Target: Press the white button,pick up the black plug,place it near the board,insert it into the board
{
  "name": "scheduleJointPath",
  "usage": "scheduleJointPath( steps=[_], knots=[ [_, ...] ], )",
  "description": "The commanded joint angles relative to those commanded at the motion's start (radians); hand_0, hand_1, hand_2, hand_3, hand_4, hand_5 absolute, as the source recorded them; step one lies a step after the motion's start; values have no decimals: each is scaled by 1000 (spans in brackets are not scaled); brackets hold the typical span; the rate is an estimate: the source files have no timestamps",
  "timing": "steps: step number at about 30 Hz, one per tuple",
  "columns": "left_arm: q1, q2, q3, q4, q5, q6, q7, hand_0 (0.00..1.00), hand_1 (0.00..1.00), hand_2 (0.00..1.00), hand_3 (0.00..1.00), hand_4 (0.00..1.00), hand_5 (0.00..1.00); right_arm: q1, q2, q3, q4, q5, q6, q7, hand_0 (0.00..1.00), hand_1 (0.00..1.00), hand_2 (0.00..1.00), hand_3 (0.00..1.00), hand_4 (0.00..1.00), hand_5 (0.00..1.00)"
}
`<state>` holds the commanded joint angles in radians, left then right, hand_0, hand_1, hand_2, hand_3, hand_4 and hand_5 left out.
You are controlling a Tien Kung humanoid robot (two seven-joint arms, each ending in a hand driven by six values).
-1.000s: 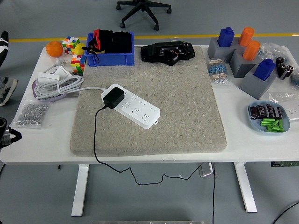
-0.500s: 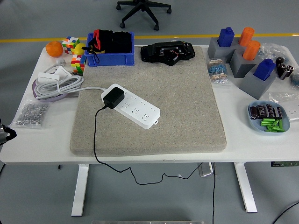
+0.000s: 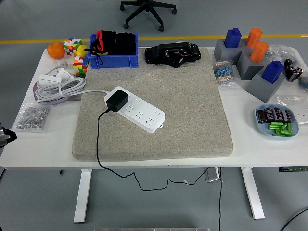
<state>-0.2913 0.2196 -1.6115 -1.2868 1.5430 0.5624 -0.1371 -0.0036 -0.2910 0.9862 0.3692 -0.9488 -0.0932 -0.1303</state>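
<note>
Black plug (image 3: 116,100) sits seated in the white board (image 3: 135,109) on the mat. My left hand (image 3: 4,135) barely shows at the desk edge; fingers, I can't tell. The job looks done, with the hand drawn back.

Robot body: left edge only
Left hand (image 3: 4,135): small black-and-white part visible, rounded in shape; details indistinct.

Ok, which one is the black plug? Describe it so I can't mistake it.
Start at the grey mat covering the table's middle. On its left half a white power strip lies diagonally. The black plug sits in the strip's upper-left end, a small black block whose thin black cord runs off the table's near edge.
</note>
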Motion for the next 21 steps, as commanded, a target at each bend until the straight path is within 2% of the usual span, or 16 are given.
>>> scheduleJointPath(
  steps=[21],
  knots=[
    [-12, -6, -2, 0, -15, 4, -22, 998, 998, 998, 798, 841, 612, -9, 9, 21, 0, -1, 0, 1, 577, 534, 547, 510, 643, 382]
  ],
)
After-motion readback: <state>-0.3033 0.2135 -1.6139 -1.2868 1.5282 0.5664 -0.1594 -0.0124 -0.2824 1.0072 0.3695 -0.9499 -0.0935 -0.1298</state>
